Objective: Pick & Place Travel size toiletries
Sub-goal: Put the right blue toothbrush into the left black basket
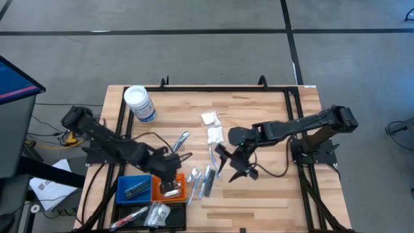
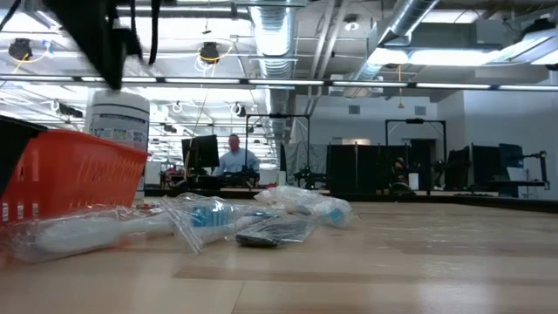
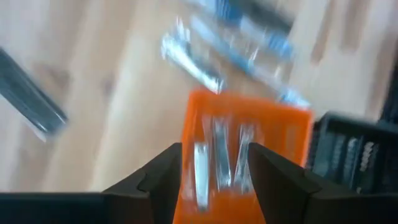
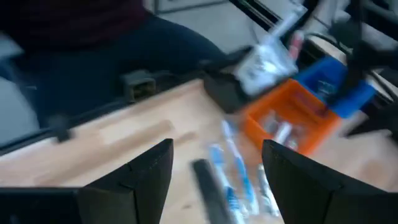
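Left gripper hovers over the orange tray, jaws spread with nothing between them; left wrist view shows a few silvery items lying in that tray. Right gripper hangs above the table just right of a loose cluster of tubes, jaws wide and empty. White packets lie up-table from the tubes, near the jar, another silvery stick lies apart left of the packets, and the blue tray and black tray each hold items.
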